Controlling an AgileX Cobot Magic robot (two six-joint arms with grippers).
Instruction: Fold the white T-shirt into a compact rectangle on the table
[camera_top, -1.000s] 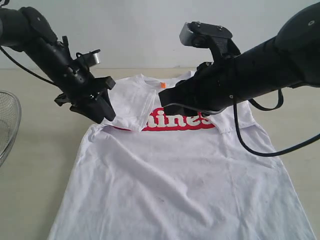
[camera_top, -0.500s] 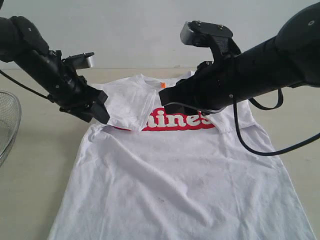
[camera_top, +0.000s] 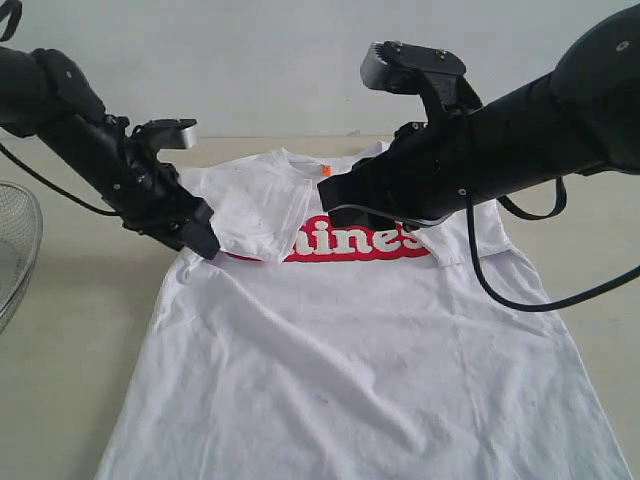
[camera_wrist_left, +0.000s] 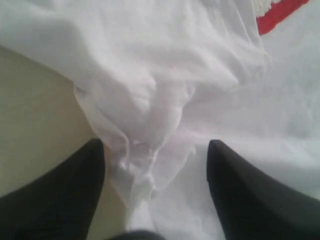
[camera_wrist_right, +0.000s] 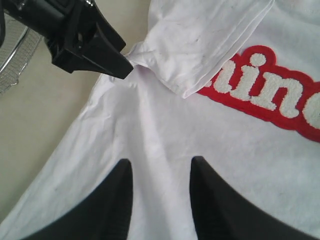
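A: Our left hand (camera_wrist_left: 156, 150) sits low at the edge of the T-shirt (camera_top: 350, 340), its fingers (camera_wrist_left: 65, 195) spread wide. A bunched ridge of white cloth lies between them, yet the fingers are not closed on it, so we call that hand apart and holding nothing.

B: And our right hand (camera_wrist_right: 161, 162)?

A: It hangs over the chest, fingers apart as well, with only flat cloth showing below the gap. Whether the tips touch the fabric, we cannot tell.

B: Where do we find the shirt itself?

A: Spread face up on the pale surface (camera_top: 80, 330), collar on the far side in the outside view, the lower part running out of view at the near edge. The sleeve (camera_top: 255, 205) on our left is turned in over the chest and covers the start of the red lettering (camera_top: 365, 240). The orange tag (camera_top: 325, 170) shows at the collar.

B: Our right arm hides the other shoulder from us.

A: Yes. A wire basket (camera_top: 15, 250) stands at the left edge of that view, apart from the shirt.
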